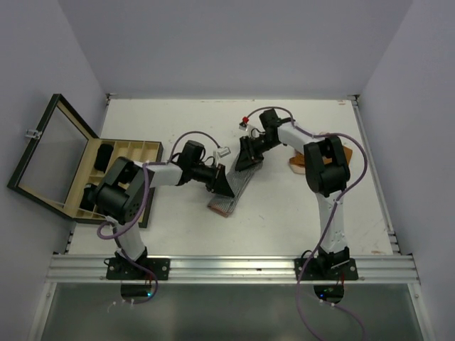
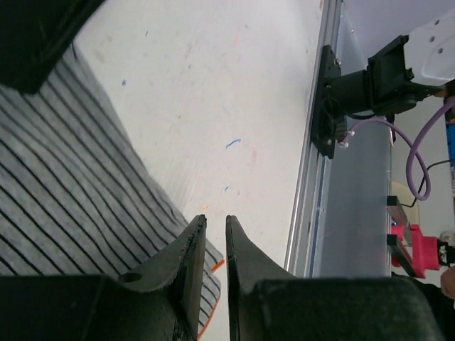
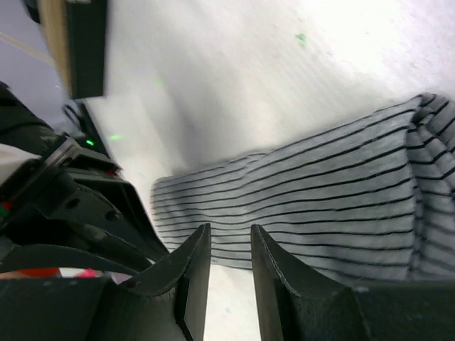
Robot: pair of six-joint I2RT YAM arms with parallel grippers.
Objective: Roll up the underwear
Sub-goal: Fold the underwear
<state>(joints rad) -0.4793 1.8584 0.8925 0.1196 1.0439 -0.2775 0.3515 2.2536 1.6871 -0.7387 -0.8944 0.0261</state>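
The grey striped underwear (image 1: 229, 193) lies as a long strip at the table's middle, between both grippers. My left gripper (image 1: 222, 186) moves above its near part. In the left wrist view the gripper (image 2: 215, 217) is nearly shut with a thin empty gap, the striped cloth (image 2: 64, 177) beside it on the left. My right gripper (image 1: 249, 159) is at the far end. In the right wrist view it (image 3: 229, 227) is slightly open and empty, its tips at the edge of the cloth (image 3: 313, 192). An orange-brown garment (image 1: 294, 163) lies mostly hidden behind the right arm.
The compartmented wooden box (image 1: 146, 149) stands at the table's left edge with its glass lid (image 1: 50, 153) open outward; black garments (image 1: 106, 155) sit in its compartments. An aluminium rail (image 1: 227, 266) runs along the near edge. White walls close in the back and sides.
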